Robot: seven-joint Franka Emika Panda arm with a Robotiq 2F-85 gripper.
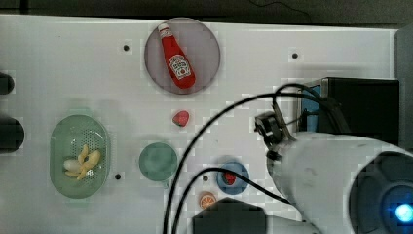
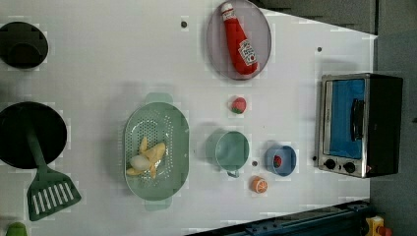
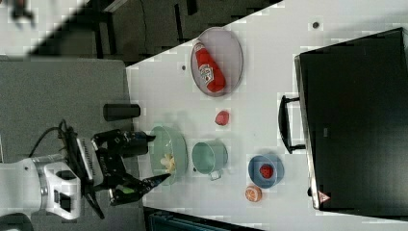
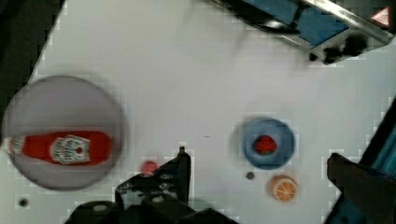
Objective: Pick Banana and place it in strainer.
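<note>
Claw's (image 3: 151, 159) wide open and empty as far as we can see, sitting off the right view's left side of the strainer (image 3: 179, 144). Banana (image 3: 167, 162) already lies inside it, we'd say.

The ketchup bottle (image 1: 177, 57) carries a white label on its red body; the label's wording cannot be read in the top view, left view, right view or wrist view (image 4: 63, 148). A red warning triangle (image 3: 323, 197) stands on the black toaster oven (image 3: 356, 120), at the lower right of the right view; its symbol is illegible. The same triangle (image 4: 381, 15) appears at the upper right corner of the wrist view.
</note>
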